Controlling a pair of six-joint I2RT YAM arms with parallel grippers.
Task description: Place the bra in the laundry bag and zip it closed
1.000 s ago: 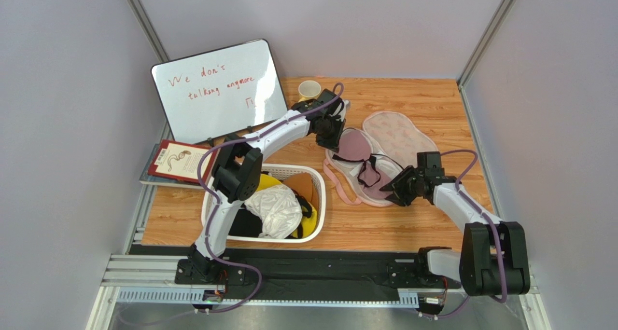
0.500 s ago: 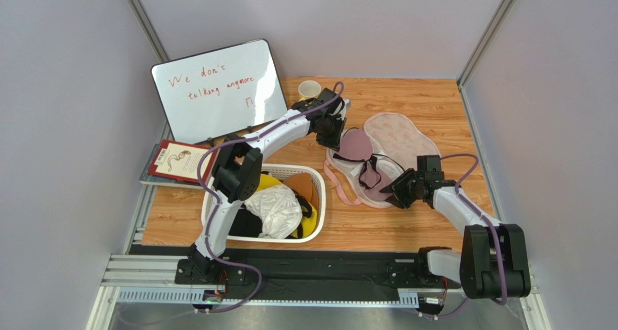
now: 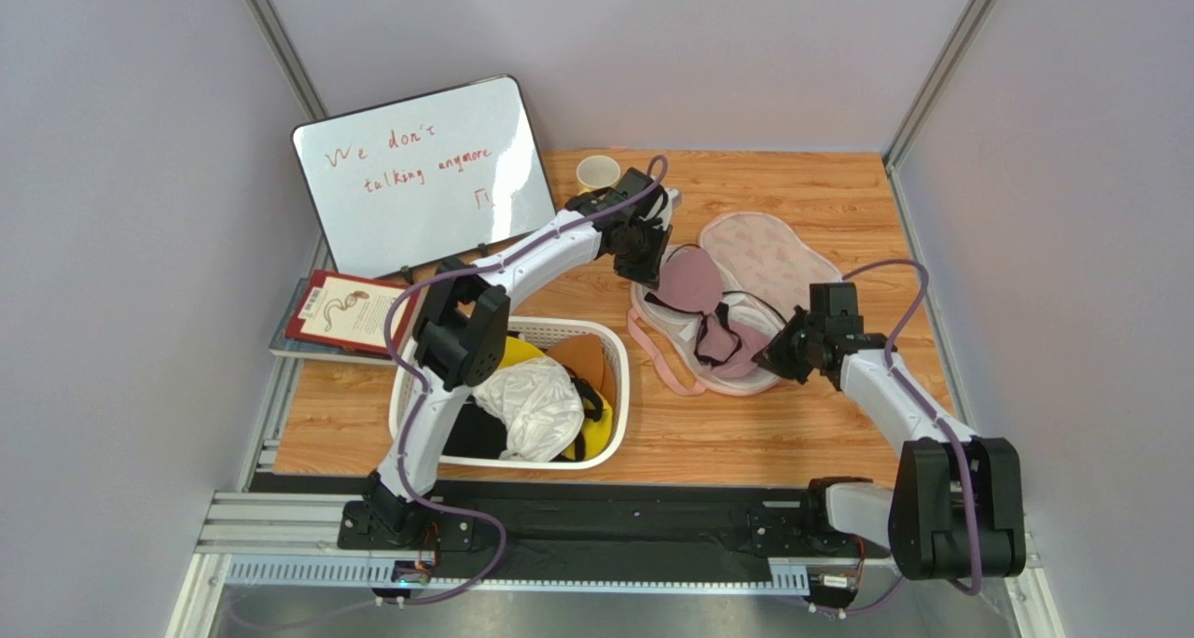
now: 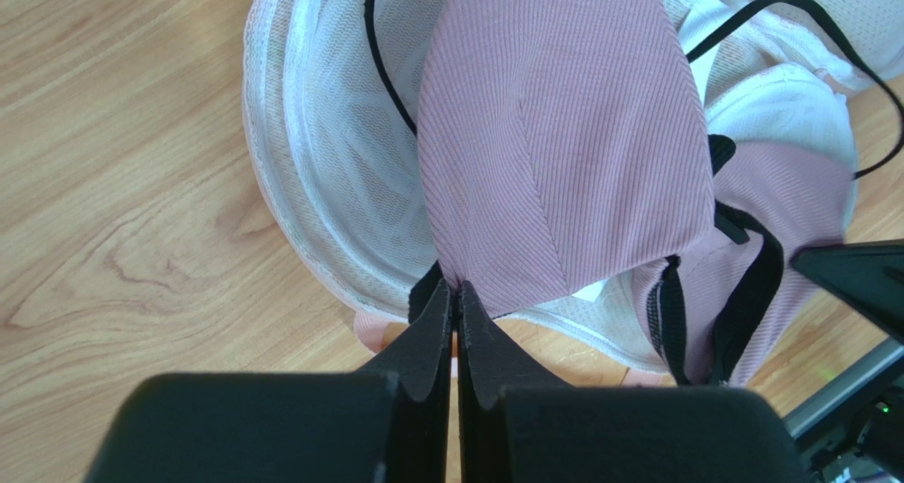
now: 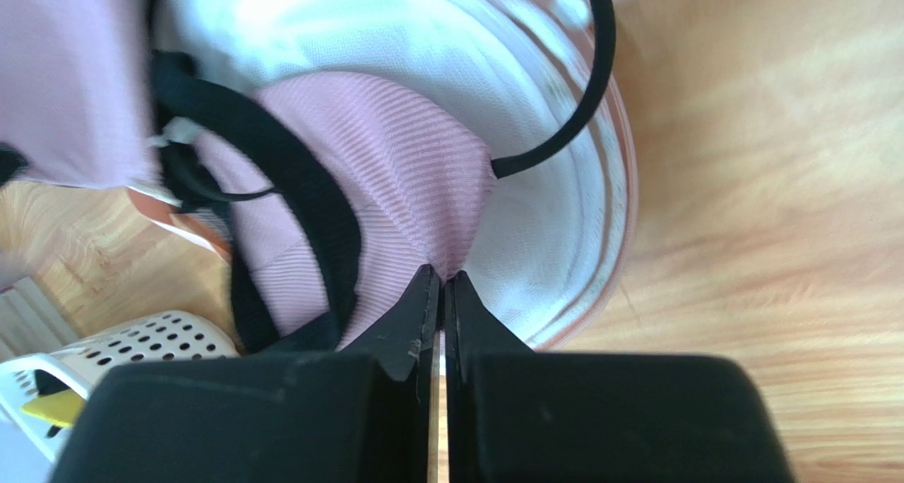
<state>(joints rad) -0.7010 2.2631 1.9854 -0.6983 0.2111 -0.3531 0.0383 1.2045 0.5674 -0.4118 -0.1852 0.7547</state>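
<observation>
The pale pink bra with black straps lies across the open laundry bag, whose printed flap is folded back to the right. In the left wrist view, the left gripper is shut on the edge of one bra cup, above the bag's white mesh. From above, this left gripper is at the bag's far-left side. The right gripper is at the near-right side. It pinches the other bra cup, over the laundry bag's rim.
A white slotted basket with white and yellow garments stands to the left of the bag. A whiteboard, a cup and a book lie at the back left. Grey walls close in both sides.
The right gripper has shut on the near bra cup and shifted slightly right and away. The left gripper has stayed shut in place.
</observation>
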